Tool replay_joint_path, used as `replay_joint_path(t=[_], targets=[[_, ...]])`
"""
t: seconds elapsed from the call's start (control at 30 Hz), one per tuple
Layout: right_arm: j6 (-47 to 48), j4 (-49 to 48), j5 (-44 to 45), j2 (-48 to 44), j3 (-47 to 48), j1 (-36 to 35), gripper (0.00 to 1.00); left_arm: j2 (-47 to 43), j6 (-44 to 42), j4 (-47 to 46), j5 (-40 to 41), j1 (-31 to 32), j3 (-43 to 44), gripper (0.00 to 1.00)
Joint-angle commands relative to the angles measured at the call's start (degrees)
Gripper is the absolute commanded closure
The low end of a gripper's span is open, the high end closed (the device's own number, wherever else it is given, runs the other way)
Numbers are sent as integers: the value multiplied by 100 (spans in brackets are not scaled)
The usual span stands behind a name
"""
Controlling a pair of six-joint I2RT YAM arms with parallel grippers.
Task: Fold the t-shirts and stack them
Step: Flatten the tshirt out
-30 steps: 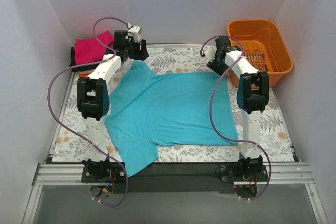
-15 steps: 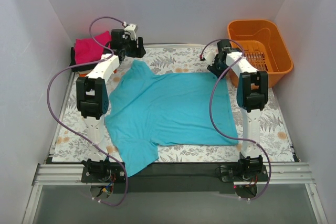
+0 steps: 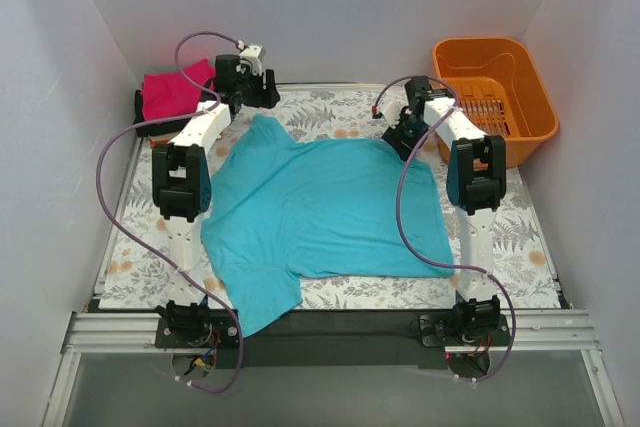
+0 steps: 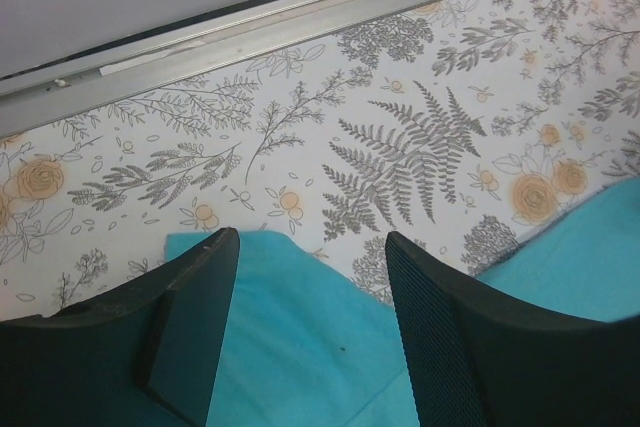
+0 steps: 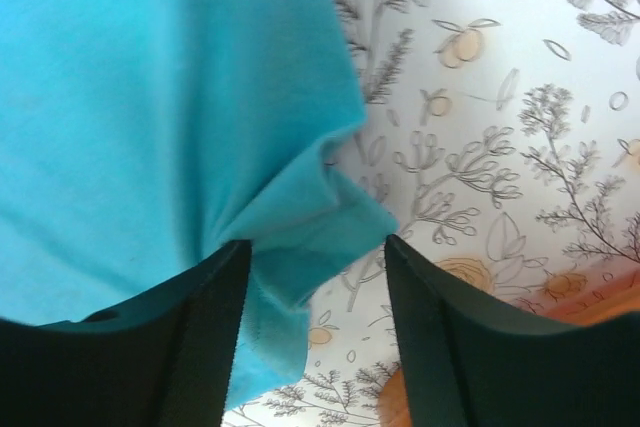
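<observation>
A teal t-shirt (image 3: pixel 320 212) lies spread flat on the floral mat. My left gripper (image 3: pixel 252 97) is open at the shirt's far left sleeve. In the left wrist view its fingers (image 4: pixel 195 317) straddle the teal sleeve corner (image 4: pixel 300 347) without touching it. My right gripper (image 3: pixel 400 132) is open at the shirt's far right corner. In the right wrist view a bunched teal corner (image 5: pixel 300 212) lies between the open fingers (image 5: pixel 205 337). A folded magenta shirt (image 3: pixel 175 90) sits on a black one (image 3: pixel 140 107) at the far left. The orange shirt is hidden.
An orange plastic basket (image 3: pixel 495 97) stands at the far right, just beyond my right arm. The floral mat (image 3: pixel 330 112) ends at a metal rail (image 4: pixel 300 12) along the back wall. White walls close in on both sides.
My right gripper has moved left and nearer, over the shirt's far right corner. My left gripper has shifted slightly by the far sleeve. The shirt's far right corner is now bunched up.
</observation>
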State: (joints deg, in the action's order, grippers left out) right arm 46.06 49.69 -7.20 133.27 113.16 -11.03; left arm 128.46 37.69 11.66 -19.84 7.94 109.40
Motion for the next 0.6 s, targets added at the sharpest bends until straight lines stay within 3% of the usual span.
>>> replay_joint_path(t=[0.0, 0.1, 0.17, 0.33, 0.53, 0.57], targets=[[-300, 163, 210, 243, 286, 57, 45, 310, -60, 64, 146, -39, 423, 43], [-273, 146, 298, 269, 119, 57, 43, 740, -87, 231, 445, -39, 792, 43], [-282, 155, 290, 261, -31, 57, 51, 1057, -139, 389, 761, -39, 1047, 44], [-326, 207, 360, 348, -84, 48, 55, 1356, -254, 425, 1227, -39, 1048, 44], [-212, 243, 404, 384, -145, 48, 78, 1489, -315, 661, 1141, -39, 987, 44], [-194, 243, 412, 366, -146, 48, 87, 1454, -289, 679, 1070, -39, 917, 44]])
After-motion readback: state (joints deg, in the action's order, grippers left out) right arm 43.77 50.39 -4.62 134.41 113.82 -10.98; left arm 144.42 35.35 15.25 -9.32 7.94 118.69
